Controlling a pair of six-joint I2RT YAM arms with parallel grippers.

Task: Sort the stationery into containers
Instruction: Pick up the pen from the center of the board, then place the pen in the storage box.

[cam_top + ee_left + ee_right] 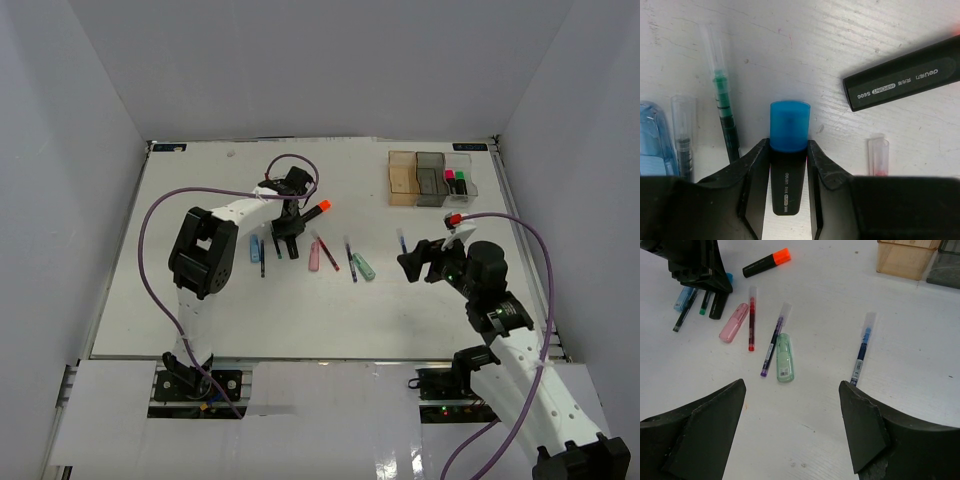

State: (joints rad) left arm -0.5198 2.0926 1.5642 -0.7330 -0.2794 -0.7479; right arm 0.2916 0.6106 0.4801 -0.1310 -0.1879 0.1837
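Observation:
My left gripper [287,243] [788,146] is shut on the black body of a blue-capped highlighter [789,125], low on the table. Around it lie an orange-capped highlighter [313,212] [902,80], a green pen [722,102], a dark pen [683,145] and a blue stick [254,247] [652,137]. My right gripper [415,262] [792,385] is open and empty above the table. Ahead of it lie a mint stick [784,358], a purple pen [775,337], a red pen [751,317], a pink stick [733,322] and a blue pen [861,350] [402,242].
The three joined bins stand at the back right: amber [402,178] [905,257], dark grey [430,178] and clear [462,188]. The clear one holds a pink-capped and a green-capped highlighter. White walls enclose the table on three sides.

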